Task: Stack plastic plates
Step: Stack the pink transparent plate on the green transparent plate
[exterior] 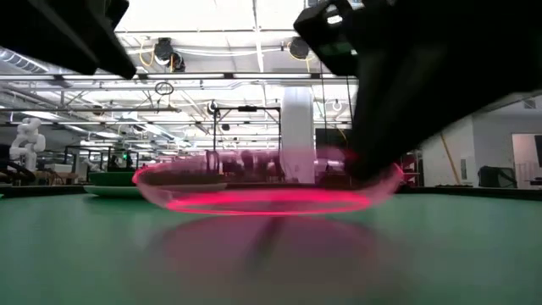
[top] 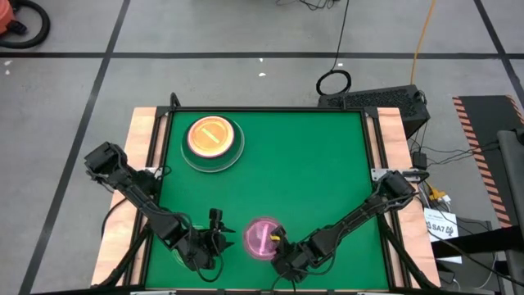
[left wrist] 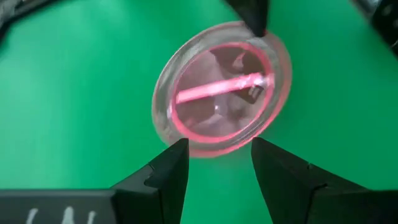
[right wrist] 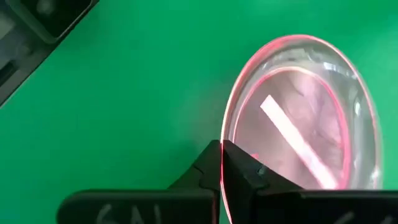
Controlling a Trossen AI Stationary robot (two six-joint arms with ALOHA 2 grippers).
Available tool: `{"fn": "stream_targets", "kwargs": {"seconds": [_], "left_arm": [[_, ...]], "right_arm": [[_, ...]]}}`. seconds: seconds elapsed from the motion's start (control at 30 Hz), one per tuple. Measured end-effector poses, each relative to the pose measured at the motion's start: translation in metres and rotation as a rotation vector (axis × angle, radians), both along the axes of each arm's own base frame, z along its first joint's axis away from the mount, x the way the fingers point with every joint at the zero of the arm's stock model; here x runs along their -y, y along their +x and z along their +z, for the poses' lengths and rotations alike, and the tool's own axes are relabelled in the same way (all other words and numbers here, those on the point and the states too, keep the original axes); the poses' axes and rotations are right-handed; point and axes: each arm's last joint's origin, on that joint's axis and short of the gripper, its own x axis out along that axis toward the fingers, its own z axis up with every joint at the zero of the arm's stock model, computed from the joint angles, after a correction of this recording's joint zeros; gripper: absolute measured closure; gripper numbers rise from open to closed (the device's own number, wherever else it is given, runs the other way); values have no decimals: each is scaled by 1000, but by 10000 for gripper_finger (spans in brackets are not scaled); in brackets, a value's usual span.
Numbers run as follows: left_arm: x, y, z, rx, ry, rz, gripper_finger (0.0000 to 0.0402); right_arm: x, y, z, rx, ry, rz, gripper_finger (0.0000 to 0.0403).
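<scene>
Right tool [right wrist: 221,163] pinching pink plate [right wrist: 305,118] rim, left tool [left wrist: 214,163] agape

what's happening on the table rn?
The right gripper is shut on the rim of the see-through pink plate near the table's front edge. The left gripper sits open just beside that plate, not touching it. At the back left, an amber plate already lies on a dark-green plate over a white one.
</scene>
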Motion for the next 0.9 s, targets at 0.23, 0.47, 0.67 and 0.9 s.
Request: {"fn": "stream_targets", "kwargs": {"seconds": [0.23,0.47,0.67,0.9], "left_arm": [[11,6,-3,62,75,-119,221],[24,12,-25,70,178,-219,221],[20,24,-43,48,222,-213,231],[14,30,-52,17,254,-212,270]], "right_arm": [[0,-1,12,36,25,-39,401],[2,-1,14,48,29,-69,402],[4,0,14,61,14,-89,402],[4,0,14,61,15,-89,402]]}}
